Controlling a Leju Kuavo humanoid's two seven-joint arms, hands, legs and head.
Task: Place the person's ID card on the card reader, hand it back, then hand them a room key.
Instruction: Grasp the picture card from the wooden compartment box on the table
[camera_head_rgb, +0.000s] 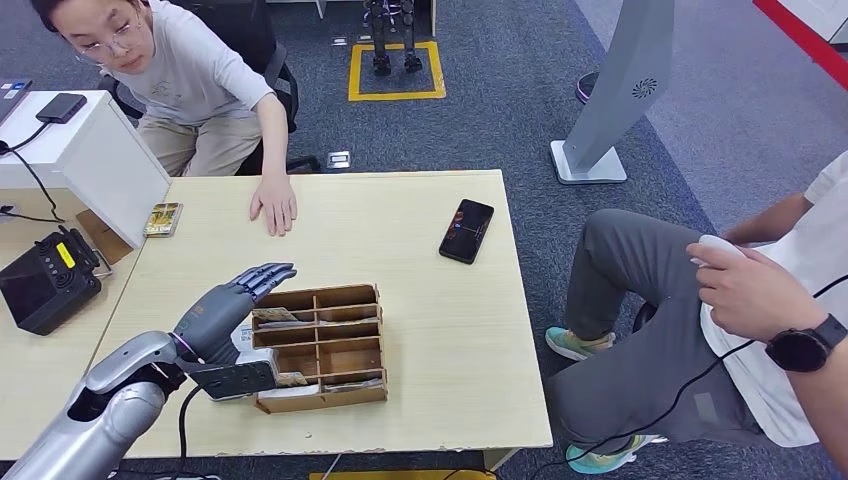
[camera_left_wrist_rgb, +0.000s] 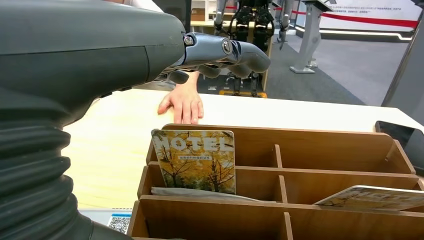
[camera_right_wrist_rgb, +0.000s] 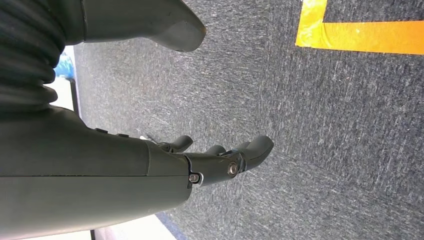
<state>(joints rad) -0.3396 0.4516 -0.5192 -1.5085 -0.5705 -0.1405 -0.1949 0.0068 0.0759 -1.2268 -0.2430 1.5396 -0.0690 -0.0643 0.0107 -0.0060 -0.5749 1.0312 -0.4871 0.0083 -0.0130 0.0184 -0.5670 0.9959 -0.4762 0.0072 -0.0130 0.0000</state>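
The left hand (camera_head_rgb: 232, 305) hovered over the left end of the wooden card organizer (camera_head_rgb: 325, 345) on the surface (camera_head_rgb: 430, 330), fingers extended and apart, holding nothing. A hotel room key card (camera_left_wrist_rgb: 196, 160) stood upright in a left compartment; another key card (camera_left_wrist_rgb: 374, 196) leaned in a compartment further along. The person's hand (camera_head_rgb: 273, 205) rested flat on the surface. A black phone (camera_head_rgb: 466, 230) lay nearby. The right hand (camera_right_wrist_rgb: 220, 162) hung above grey carpet (camera_right_wrist_rgb: 325, 125), fingers loosely apart, empty.
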